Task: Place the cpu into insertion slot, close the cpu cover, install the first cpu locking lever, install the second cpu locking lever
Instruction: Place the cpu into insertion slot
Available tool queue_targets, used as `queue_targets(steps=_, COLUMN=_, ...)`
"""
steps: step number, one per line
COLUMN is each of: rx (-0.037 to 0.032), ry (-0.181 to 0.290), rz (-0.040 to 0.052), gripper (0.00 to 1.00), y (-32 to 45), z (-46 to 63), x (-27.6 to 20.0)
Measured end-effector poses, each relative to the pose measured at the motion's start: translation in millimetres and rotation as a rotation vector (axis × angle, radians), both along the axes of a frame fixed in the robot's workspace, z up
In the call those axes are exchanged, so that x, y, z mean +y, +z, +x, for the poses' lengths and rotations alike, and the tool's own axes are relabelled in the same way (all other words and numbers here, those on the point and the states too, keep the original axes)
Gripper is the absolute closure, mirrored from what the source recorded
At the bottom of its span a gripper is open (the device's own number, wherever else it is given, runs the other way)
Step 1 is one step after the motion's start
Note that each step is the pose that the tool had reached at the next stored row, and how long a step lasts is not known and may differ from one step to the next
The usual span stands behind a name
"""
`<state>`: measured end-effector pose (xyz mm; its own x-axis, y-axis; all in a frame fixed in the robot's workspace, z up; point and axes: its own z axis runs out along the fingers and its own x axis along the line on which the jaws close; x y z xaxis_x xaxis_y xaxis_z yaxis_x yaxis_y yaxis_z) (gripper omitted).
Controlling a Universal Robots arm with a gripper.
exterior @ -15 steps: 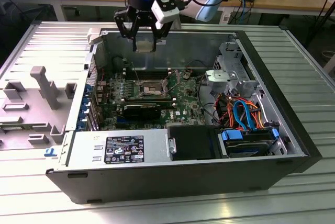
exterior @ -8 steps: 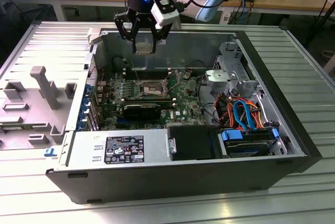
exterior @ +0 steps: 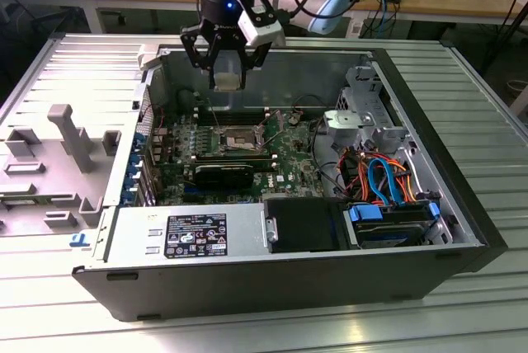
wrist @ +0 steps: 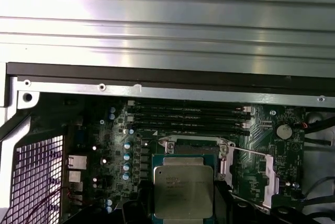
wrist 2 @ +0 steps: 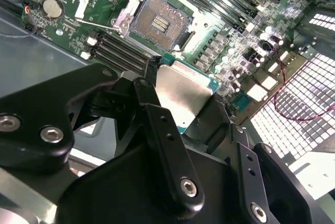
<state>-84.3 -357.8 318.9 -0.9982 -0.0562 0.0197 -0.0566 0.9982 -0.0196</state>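
Your gripper (exterior: 226, 74) hangs over the open case (exterior: 462, 204), above the upper-middle part of the board (exterior: 289, 163) in the exterior view.

- Tool: the fingers are pinched on the cpu (exterior: 227, 82), one on each of two opposite edges. In the second wrist view the black fingers (wrist 2: 157, 124) bracket the chip (wrist 2: 180, 90). I'd judge the edge grip is there to keep the underside clear for seating.
- The cpu is held flat, metal top up, and touches nothing but the fingers. In the first wrist view it (wrist: 183, 192) overlaps the slot (wrist: 196, 144) beneath it and looks roughly squared to it.
- The slot (wrist 2: 158, 22) is bare, with its dark centre and contact field exposed. It lies just beside the memory slots (wrist 2: 123, 46). Chip and slot are apart, so nothing is seated yet.
- The cover (wrist 2: 131, 4) looks swung back off the slot on one side, leaving the opening free, though I can't be sure of its exact angle.
- A thin lever (wrist: 248, 152) sticks out beside the slot and appears unlatched.

Judgement: this is the first step, placing the chip. Cover and levers are not done.
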Motion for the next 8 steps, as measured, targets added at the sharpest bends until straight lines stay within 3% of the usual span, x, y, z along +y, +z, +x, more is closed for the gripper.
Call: queue_targets(steps=8, rx=0.0, ry=0.0, rz=0.0, gripper=0.45, y=-2.6, z=0.0, x=0.0)
